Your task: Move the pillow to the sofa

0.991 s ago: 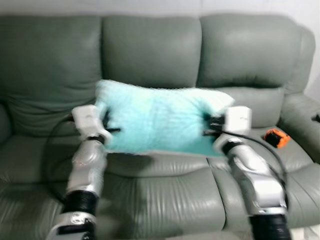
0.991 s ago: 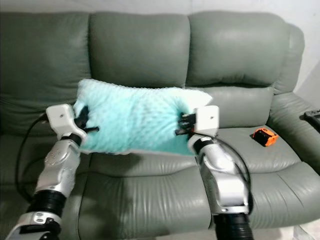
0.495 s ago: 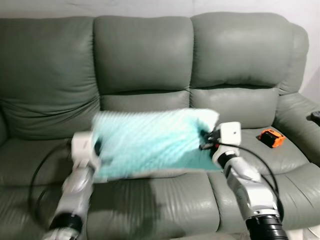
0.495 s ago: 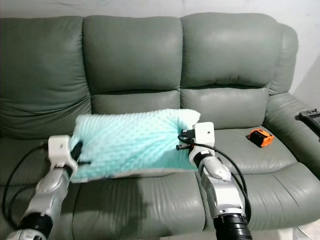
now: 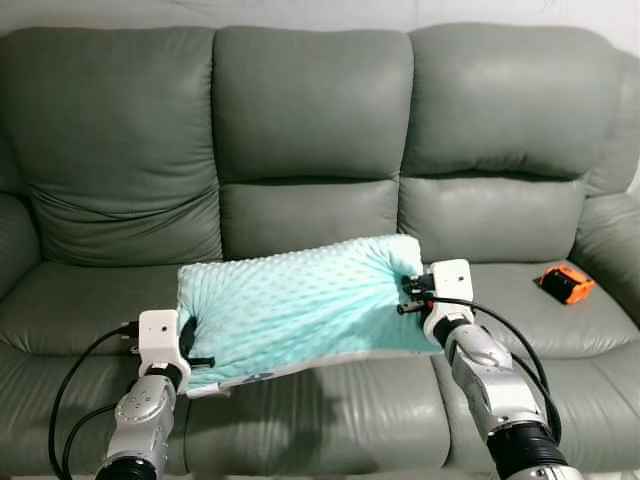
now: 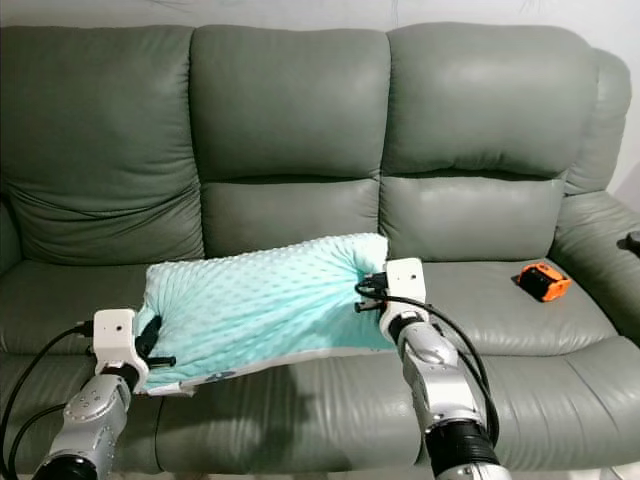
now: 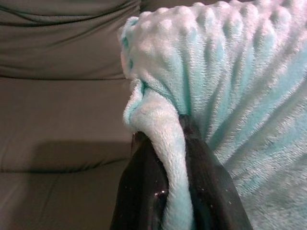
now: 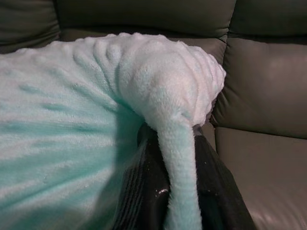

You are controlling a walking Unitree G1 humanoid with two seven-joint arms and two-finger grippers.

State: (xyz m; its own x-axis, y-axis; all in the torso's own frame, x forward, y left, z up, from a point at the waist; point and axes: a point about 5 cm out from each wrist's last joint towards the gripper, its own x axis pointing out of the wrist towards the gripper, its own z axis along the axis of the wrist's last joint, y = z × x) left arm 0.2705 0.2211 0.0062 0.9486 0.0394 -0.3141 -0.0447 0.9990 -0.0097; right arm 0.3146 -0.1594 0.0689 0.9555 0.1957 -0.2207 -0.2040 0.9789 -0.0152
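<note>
A fluffy light teal pillow (image 5: 295, 305) with a dotted texture lies low over the middle seat of the grey-green sofa (image 5: 310, 120). My left gripper (image 5: 192, 350) is shut on the pillow's left end, and my right gripper (image 5: 405, 297) is shut on its right end. In the left wrist view a fold of the pillow (image 7: 163, 143) is pinched between the black fingers (image 7: 144, 191). The right wrist view shows the same, a pillow corner (image 8: 177, 143) squeezed between the fingers (image 8: 148, 191). The pillow's left side hangs lower than its right.
A small orange and black object (image 5: 565, 285) lies on the right seat cushion. The sofa's armrests (image 5: 610, 240) rise at both ends. Black cables (image 5: 70, 390) loop from my left arm over the left seat.
The pillow has come down from in front of the backrest to the seat cushions, both grippers still holding its ends. The camera has also shifted.
</note>
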